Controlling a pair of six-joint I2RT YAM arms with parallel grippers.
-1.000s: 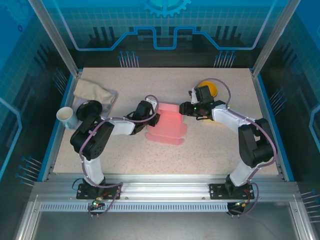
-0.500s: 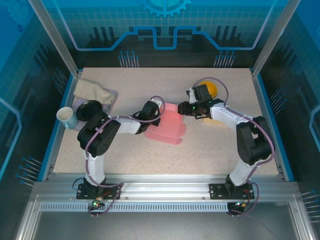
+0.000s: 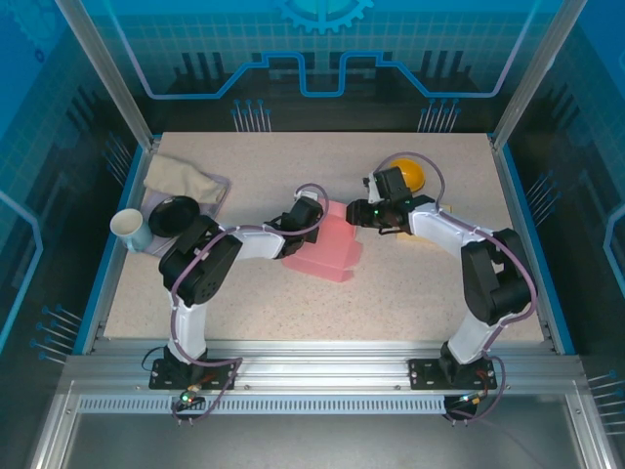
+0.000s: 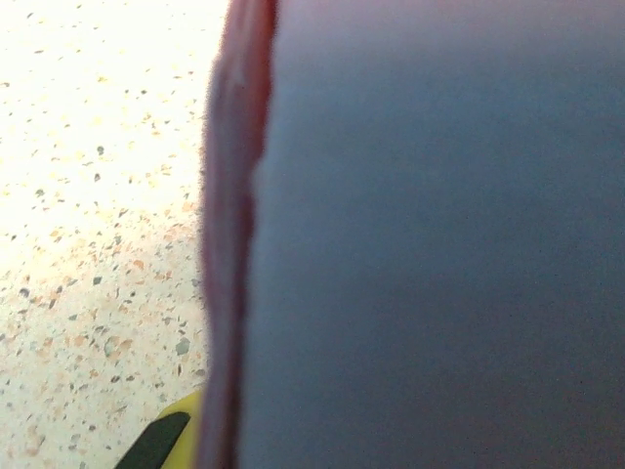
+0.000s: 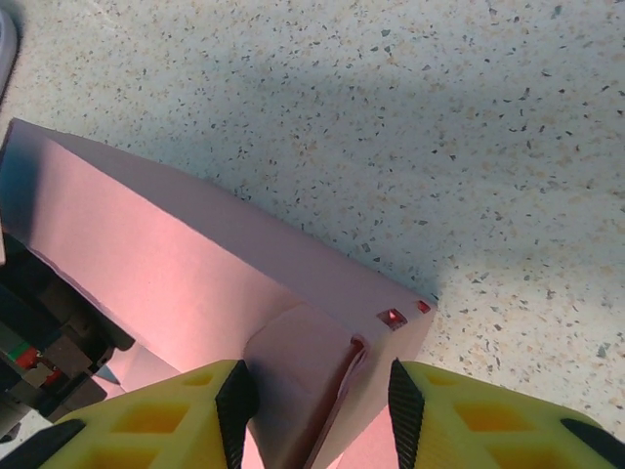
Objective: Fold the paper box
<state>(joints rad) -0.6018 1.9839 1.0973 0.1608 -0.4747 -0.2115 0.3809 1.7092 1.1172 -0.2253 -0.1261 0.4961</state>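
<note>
The speckled beige table top carries a partly folded pink paper box near its middle, lying flat between the two arms. One long panel slopes up from its base.

The left gripper sits at the box's left edge, touching it. Its jaws are pressed together. In the left wrist view the box's pink edge stands blurred right against the lens beside a yellow fingertip, and whether any paper is pinched cannot be told.

The right gripper meets the box's far right corner. In the right wrist view its yellow fingers stand partly apart, closed on the folded end flap of the box, which fills the gap between the pads.

A crumpled beige cloth lies at the far left. Just nearer are a round black disc and a small white cup. A yellow round object sits behind the right arm.
</note>
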